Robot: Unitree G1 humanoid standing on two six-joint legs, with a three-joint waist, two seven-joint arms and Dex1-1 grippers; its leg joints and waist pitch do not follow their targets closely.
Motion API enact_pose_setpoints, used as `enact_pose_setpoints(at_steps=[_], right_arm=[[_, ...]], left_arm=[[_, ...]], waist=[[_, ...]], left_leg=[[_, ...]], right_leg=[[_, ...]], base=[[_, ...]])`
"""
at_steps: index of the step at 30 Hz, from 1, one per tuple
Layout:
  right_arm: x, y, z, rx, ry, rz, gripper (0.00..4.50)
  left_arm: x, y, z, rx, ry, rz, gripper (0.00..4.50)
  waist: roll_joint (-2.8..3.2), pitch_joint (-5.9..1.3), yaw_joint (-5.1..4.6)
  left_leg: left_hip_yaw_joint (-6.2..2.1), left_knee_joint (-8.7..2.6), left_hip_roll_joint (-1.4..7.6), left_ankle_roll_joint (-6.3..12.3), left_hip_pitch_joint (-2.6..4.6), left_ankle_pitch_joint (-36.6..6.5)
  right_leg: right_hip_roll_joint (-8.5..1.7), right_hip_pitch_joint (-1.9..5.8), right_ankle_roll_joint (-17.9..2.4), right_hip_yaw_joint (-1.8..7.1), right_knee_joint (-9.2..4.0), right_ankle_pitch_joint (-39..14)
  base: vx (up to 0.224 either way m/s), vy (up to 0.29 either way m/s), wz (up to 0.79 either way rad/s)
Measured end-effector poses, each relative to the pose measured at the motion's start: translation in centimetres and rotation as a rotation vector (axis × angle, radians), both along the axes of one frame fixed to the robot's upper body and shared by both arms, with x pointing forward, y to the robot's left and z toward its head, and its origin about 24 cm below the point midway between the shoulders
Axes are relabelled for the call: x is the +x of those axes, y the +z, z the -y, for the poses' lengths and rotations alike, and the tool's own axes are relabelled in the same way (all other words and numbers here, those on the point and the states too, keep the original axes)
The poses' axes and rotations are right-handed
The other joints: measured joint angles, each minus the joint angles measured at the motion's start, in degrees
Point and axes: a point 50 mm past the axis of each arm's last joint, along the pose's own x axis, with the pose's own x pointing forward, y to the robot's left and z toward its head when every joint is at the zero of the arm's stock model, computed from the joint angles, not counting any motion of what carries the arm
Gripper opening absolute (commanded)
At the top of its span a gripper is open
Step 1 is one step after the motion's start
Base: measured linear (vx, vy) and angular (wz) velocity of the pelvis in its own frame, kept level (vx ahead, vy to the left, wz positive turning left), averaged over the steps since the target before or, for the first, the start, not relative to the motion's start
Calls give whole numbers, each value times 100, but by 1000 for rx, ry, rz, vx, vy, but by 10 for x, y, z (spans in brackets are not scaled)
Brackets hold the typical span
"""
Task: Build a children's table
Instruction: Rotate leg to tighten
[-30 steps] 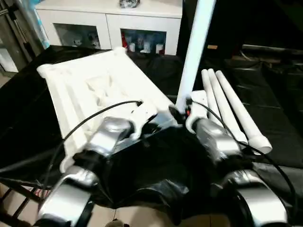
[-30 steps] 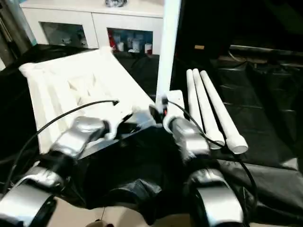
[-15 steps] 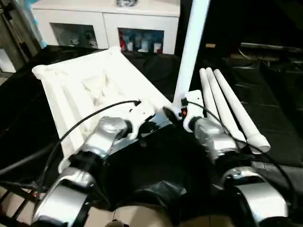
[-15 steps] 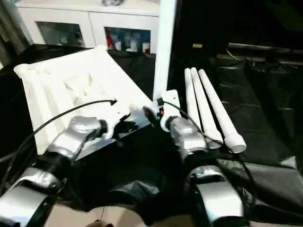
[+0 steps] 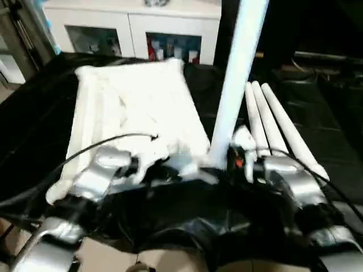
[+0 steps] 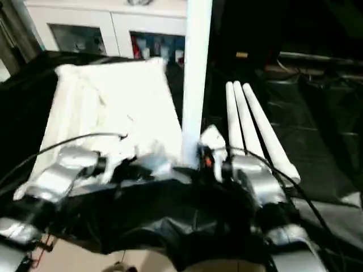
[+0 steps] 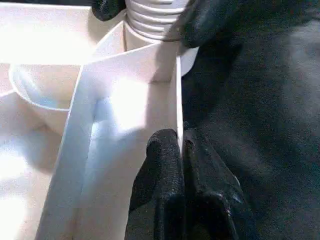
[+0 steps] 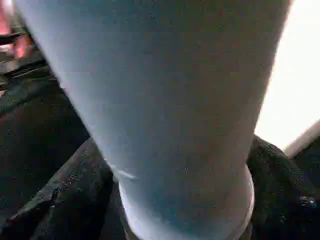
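The white tabletop [image 5: 136, 107] lies ribbed side up on the black cloth [image 5: 317, 102], in front of the white cabinet [image 5: 136, 28]. At its near right corner one leg [image 5: 238, 73] stands upright, threaded end in the corner socket. The left gripper [image 7: 179, 150] has its jaws pinched together on the thin edge wall beside that socket. The right gripper [image 5: 229, 164] sits at the leg's base; I cannot tell its jaws. Three more legs [image 5: 272, 124] lie right of the tabletop. No readable writing anywhere.

The tabletop [image 5: 136, 107] has swung round (its far corners toward the robot's right).
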Motion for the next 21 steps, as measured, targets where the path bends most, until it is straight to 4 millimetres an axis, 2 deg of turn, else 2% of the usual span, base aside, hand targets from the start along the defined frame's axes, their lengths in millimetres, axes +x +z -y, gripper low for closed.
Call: enact_pose_setpoints(at_steps=[4, 12, 15, 19, 21], right_arm=[[0, 1, -2, -4, 11, 1, 293], [0, 0, -8, 0, -7, -2, 287], [9, -6, -15, 14, -152, 17, 286], [30, -6, -29, 18, -386, 40, 284], [36, -7, -34, 31, -483, 26, 283]], left_arm=[[0, 1, -3, 3, -6, -1, 0], [1, 0, -4, -2, 17, 1, 0], [6, -2, -3, -6, 102, 14, 0], [17, -2, 5, -8, 222, 33, 0], [22, -1, 9, -5, 268, 45, 0]], waist=[[-4, 1, -7], [-6, 2, -11], [-9, 0, -52], [-10, 1, -185], [-10, 1, -188]], left_leg=[[1, 2, 0, 0, 0, 0], [1, 2, 1, -1, 2, 1], [2, 4, -1, -3, 16, 2], [1, 3, -1, -9, 25, 5], [1, -3, 0, -10, 25, 6]], right_leg=[[0, 0, 0, 1, 0, 0], [0, -1, 0, 0, 4, 0], [0, 3, -4, 10, 14, 4], [-1, 3, -15, 8, 20, 14], [0, 2, -14, 6, 20, 13]], base=[[0, 0, 0], [0, 0, 0], [0, 0, 0], [0, 0, 0], [0, 0, 0]])
